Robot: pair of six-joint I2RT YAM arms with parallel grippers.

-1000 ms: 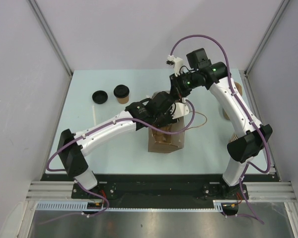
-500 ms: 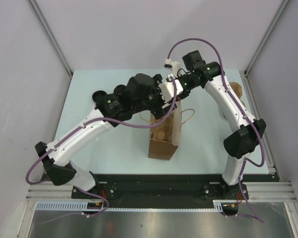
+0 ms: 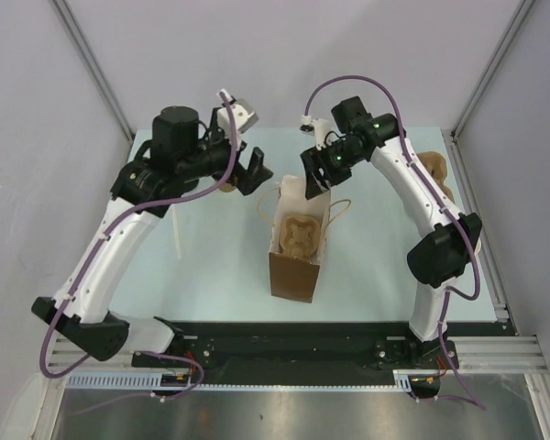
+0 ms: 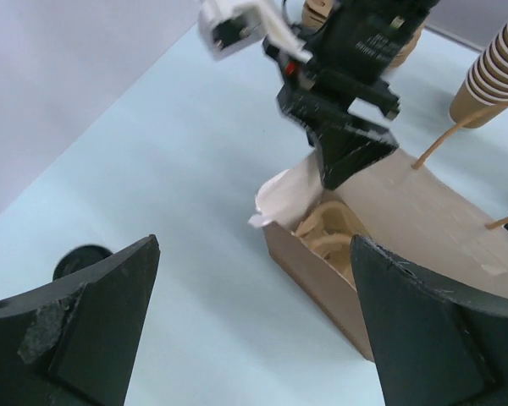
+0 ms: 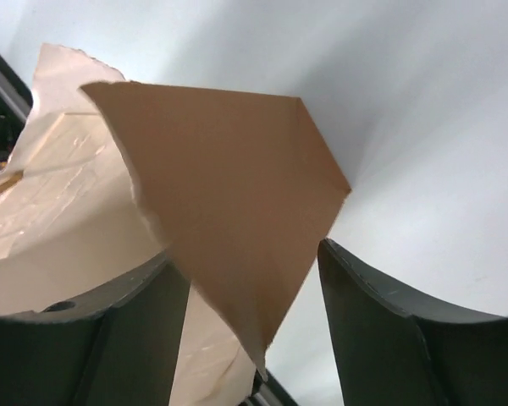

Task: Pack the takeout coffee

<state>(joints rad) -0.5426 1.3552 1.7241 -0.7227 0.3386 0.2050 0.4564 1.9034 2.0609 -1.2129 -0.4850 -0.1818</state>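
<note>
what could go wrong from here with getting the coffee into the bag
The right pincer stands open around the paper bag's rim flap; drawing back, it could snag the flap and tip the bag.
The pulp carrier fills the bag's mouth, so the coffee cup, not clearly in view, might catch on it if lowered off-centre.
The left pincer, open and empty, hangs near the bag; a careless swing could knock it over.

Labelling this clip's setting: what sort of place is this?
Probably a lab robot cell, not a café: plain panel walls enclose a pale table, two arms bolted at its edge, one paper bag on it.
</note>
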